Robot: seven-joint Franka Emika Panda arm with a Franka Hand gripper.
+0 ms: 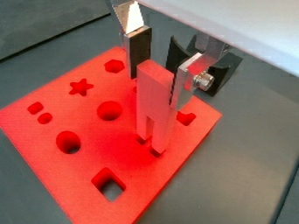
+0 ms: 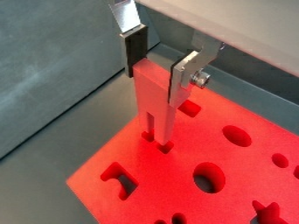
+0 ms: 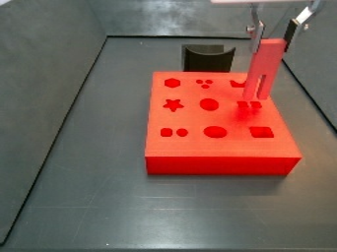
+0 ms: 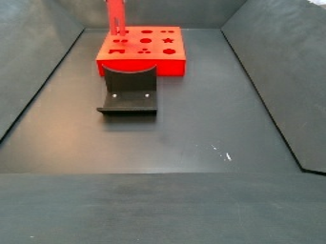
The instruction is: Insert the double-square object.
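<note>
The double-square object point(image 1: 156, 109) is a long red peg. It is held upright with its lower end just above two holes of the red block point(image 1: 47, 131), and shows in both wrist views point(image 2: 156, 101) and both side views point(image 3: 265, 71) point(image 4: 116, 14). My gripper point(image 1: 160, 87) straddles the peg's top, also in a wrist view point(image 2: 159, 83). In a side view the gripper point(image 3: 279, 28) has its fingers against both sides of the peg, so it looks closed. The holes show just below the peg.
The red block point(image 3: 218, 148) has several shape-cut holes: star, hexagon, circles, square. The fixture point(image 3: 204, 54) stands on the dark floor just behind the block; it also shows in a side view point(image 4: 128, 95). Dark walls point(image 3: 66, 118) enclose the floor.
</note>
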